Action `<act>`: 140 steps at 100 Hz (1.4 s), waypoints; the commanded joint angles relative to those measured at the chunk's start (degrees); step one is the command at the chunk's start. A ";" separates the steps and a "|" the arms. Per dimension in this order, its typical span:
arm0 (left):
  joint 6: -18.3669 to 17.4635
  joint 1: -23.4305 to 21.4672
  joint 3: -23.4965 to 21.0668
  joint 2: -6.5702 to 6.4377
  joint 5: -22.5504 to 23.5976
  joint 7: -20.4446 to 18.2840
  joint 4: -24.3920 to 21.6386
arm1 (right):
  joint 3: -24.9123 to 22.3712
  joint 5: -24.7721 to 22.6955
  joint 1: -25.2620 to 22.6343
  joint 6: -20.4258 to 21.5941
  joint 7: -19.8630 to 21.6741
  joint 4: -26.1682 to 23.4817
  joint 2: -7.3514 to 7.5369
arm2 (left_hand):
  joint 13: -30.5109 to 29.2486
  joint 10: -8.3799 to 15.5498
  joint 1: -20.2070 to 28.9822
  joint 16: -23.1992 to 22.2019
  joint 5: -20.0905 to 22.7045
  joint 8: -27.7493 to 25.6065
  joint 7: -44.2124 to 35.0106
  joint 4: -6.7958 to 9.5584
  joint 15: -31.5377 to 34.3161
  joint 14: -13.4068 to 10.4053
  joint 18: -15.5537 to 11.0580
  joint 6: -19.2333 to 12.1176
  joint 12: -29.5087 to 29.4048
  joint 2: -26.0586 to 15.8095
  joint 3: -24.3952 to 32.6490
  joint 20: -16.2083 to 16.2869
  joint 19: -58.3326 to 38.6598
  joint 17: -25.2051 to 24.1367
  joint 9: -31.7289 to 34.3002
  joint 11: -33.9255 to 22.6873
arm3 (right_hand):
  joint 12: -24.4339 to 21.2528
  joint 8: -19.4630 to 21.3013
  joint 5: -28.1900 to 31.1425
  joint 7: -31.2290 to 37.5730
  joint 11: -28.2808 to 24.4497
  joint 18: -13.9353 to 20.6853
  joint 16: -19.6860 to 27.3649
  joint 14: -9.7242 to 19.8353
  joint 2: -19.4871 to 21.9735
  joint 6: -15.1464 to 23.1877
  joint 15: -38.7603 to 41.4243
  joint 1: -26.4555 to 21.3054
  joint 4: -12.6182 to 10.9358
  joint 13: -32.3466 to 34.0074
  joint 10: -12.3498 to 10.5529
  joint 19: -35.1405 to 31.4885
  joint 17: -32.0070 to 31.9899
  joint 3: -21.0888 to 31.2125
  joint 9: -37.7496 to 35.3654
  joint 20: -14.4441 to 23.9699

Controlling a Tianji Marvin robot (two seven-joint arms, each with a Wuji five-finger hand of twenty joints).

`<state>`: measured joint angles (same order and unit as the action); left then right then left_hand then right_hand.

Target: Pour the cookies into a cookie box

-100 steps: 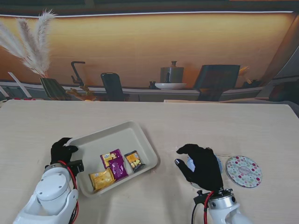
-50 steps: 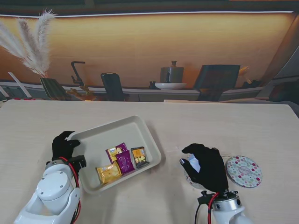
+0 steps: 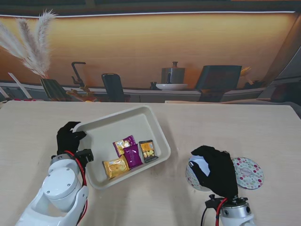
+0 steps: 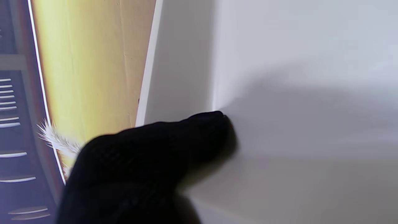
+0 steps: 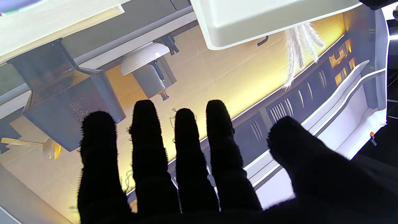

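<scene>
1. Two black-gloved hands are held nearest to me above the pale wooden table (image 3: 225, 122), one at each bottom corner of the stand view.
2. Right hand (image 3: 215, 169): it is raised in front of a round tin (image 3: 192, 175), of which only the left part shows beside the fingers (image 5: 146, 137). In the right wrist view the fingers are straight and spread with nothing between them, so the hand is open; the palm is clear of the tin.
3. Round lid (image 3: 246, 173): white with coloured dots, it lies flat on the table just to the right of the right hand.
4. Left hand (image 3: 70, 138): it is closed on the left rim of a cream tray (image 3: 141, 115), thumb over the edge. The left wrist view shows one fingertip (image 4: 214, 124) pressed against the tray's wall (image 4: 279, 62).
5. Tray: it sits between the two hands, turned at an angle, its far right corner farthest from me. The right wrist view shows its underside (image 5: 248, 18) lifted off the table.
6. Cookie packets: four lie in the tray's nearer half, well apart from the tin, namely a yellow packet (image 3: 115, 167), two purple packets (image 3: 123, 143) (image 3: 133, 156), and a dark packet (image 3: 148, 150) at the right of the group.
7. Far backdrop: a printed kitchen scene with a pot (image 3: 172, 74) and pale plumes (image 3: 33, 47) stands behind the table.
</scene>
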<state>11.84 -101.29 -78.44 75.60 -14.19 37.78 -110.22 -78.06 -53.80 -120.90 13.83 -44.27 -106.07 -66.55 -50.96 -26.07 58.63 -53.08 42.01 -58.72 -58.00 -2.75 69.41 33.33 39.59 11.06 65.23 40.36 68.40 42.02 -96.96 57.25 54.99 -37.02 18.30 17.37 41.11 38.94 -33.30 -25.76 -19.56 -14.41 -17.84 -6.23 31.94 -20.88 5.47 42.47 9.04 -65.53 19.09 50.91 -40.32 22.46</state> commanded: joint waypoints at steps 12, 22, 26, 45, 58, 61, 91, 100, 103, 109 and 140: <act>0.04 1.94 2.72 1.33 0.63 0.60 -1.56 | -0.59 -0.40 -1.27 0.41 -0.43 -0.52 -0.31 | -9.75 2.70 3.34 -1.02 3.21 -2.75 -7.94 1.26 12.74 -5.52 0.40 -1.58 2.63 -4.18 6.31 -1.14 -5.59 2.64 6.46 -10.24 | -0.28 -0.43 0.94 -1.06 0.57 -0.90 0.09 -1.20 -0.22 1.13 0.26 1.25 -1.51 0.57 0.12 -0.14 -0.73 -0.61 -0.88 -0.43; 0.06 2.95 4.31 1.65 1.31 1.64 -1.26 | -0.91 -0.59 -1.75 0.56 -1.28 -0.63 -0.39 | -9.91 2.72 3.30 -0.99 3.25 -2.78 -7.98 1.32 12.87 -5.51 0.40 -1.59 2.66 -4.09 6.38 -1.25 -5.87 2.67 6.56 -10.35 | -0.28 -0.43 0.92 -1.10 0.56 -0.89 0.10 -1.24 -0.25 1.11 0.25 1.25 -1.51 0.56 0.12 -0.14 -0.72 -0.64 -0.95 -0.39; -0.16 3.38 4.92 1.84 1.29 2.27 -1.13 | -1.02 -0.64 -1.90 0.63 -1.55 -0.66 -0.42 | -10.01 2.67 3.28 -0.99 3.28 -2.78 -7.98 1.33 12.96 -5.44 0.40 -1.52 2.63 -4.02 6.46 -1.27 -6.10 2.69 6.57 -10.35 | -0.28 -0.43 0.90 -1.12 0.57 -0.91 0.10 -1.27 -0.26 1.16 0.24 1.21 -1.52 0.54 0.18 -0.13 -0.73 -0.62 -0.96 -0.37; -0.90 5.21 7.45 2.44 1.98 4.06 -0.22 | -1.36 -0.61 -2.34 0.96 -2.33 -0.65 -0.55 | -10.33 2.67 3.20 -0.98 3.32 -2.81 -8.02 1.39 13.30 -5.59 0.40 -1.61 2.67 -3.96 6.61 -1.34 -6.64 2.72 6.70 -10.54 | -0.29 -0.41 0.99 -1.13 0.60 -0.96 0.10 -1.35 -0.31 1.11 0.25 1.24 -1.52 0.54 0.14 -0.11 -0.75 -0.61 -0.96 -0.32; -1.23 6.49 9.04 2.93 1.90 5.33 0.27 | -1.33 -0.46 -2.31 1.15 -2.54 -0.62 -0.61 | -10.46 2.56 3.16 -0.97 3.42 -2.79 -8.01 1.40 13.51 -5.40 0.40 -1.59 2.65 -3.77 6.74 -1.33 -7.03 2.73 6.75 -10.58 | -0.28 -0.40 1.00 -1.15 0.58 -1.01 0.08 -1.37 -0.28 1.13 0.29 1.22 -1.52 0.59 0.18 -0.09 -0.76 -0.62 -0.99 -0.29; -0.99 6.80 9.39 2.98 2.15 5.32 0.40 | -1.33 -0.41 -2.28 1.23 -2.57 -0.60 -0.63 | -10.43 2.66 3.11 -0.95 3.37 -2.78 -8.00 1.39 13.53 -5.45 0.40 -1.69 2.66 -3.89 6.74 -1.35 -7.10 2.71 6.73 -10.61 | -0.28 -0.40 0.99 -1.15 0.59 -1.01 0.08 -1.32 -0.28 1.10 0.28 1.21 -1.53 0.55 0.16 -0.10 -0.75 -0.60 -0.96 -0.27; -0.36 9.95 13.81 4.01 3.07 6.64 2.44 | -2.07 -0.40 -3.20 1.94 -3.93 -0.68 -0.84 | -10.39 2.59 3.09 -0.86 3.44 -2.77 -7.98 1.44 13.72 -5.25 0.40 -1.69 2.67 -3.77 6.76 -1.52 -7.37 2.70 6.77 -10.68 | -0.31 -0.41 1.00 -1.25 0.64 -1.08 0.10 -1.33 -0.64 0.99 0.23 1.23 -1.53 0.40 0.18 -0.01 -0.93 -0.55 -0.93 -0.20; 0.00 11.03 14.92 4.31 3.36 6.74 3.65 | -2.47 -0.47 -3.66 2.13 -4.80 -0.74 -0.97 | -10.39 2.52 3.12 -0.86 3.47 -2.75 -7.96 1.44 13.75 -5.15 0.40 -1.63 2.64 -3.75 6.78 -1.52 -7.42 2.70 6.78 -10.64 | -0.34 -0.41 1.07 -1.31 0.71 -1.09 0.09 -1.39 -0.79 0.94 0.23 1.14 -1.53 0.37 0.27 0.05 -1.08 -0.46 -0.90 -0.18; 0.04 11.42 15.28 4.44 3.49 6.92 4.06 | -2.58 -0.44 -3.79 2.18 -4.98 -0.75 -1.00 | -10.40 2.52 3.11 -0.86 3.47 -2.75 -7.95 1.44 13.76 -5.12 0.40 -1.63 2.65 -3.73 6.79 -1.52 -7.43 2.69 6.79 -10.63 | -0.34 -0.41 1.14 -1.32 0.71 -1.11 0.09 -1.44 -0.85 1.00 0.24 1.14 -1.52 0.34 0.25 0.07 -1.12 -0.45 -0.94 -0.17; 0.20 12.08 15.92 4.69 3.59 7.25 4.61 | -2.77 -0.39 -4.00 2.27 -5.27 -0.75 -1.06 | -10.42 2.53 3.08 -0.85 3.47 -2.74 -7.95 1.43 13.77 -5.10 0.40 -1.73 2.66 -3.76 6.79 -1.53 -7.44 2.69 6.79 -10.63 | -0.34 -0.42 1.07 -1.41 0.71 -1.13 0.07 -1.50 -0.92 0.94 0.25 1.14 -1.52 0.29 0.26 0.06 -1.15 -0.43 -0.92 -0.13; 0.58 14.43 18.68 5.41 3.77 7.33 6.77 | -2.95 -0.28 -4.37 2.41 -6.25 -0.81 -1.24 | -10.65 2.48 3.03 -0.80 3.48 -2.73 -7.92 1.49 13.89 -5.14 0.40 -1.76 2.67 -3.69 6.88 -1.47 -7.71 2.72 6.88 -10.60 | -0.25 -0.34 1.18 -1.48 0.53 -1.17 0.01 -1.48 -0.93 0.98 0.37 1.10 -1.55 0.25 0.30 -0.04 -1.15 -0.34 -1.00 0.10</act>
<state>12.48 -87.41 -60.33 80.03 -10.61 46.12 -103.05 -81.17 -54.19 -124.85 16.09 -51.16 -106.48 -67.52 -51.83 -26.15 57.82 -53.08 42.10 -59.27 -59.39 -2.75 69.96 33.34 39.60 10.98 65.23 41.69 69.71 41.29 -98.92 57.69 55.60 -37.96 18.30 17.37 41.66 38.45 -33.30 -25.80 -19.56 -14.42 -18.41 -6.25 31.94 -20.88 5.47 42.47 9.09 -65.53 18.66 50.83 -40.32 22.46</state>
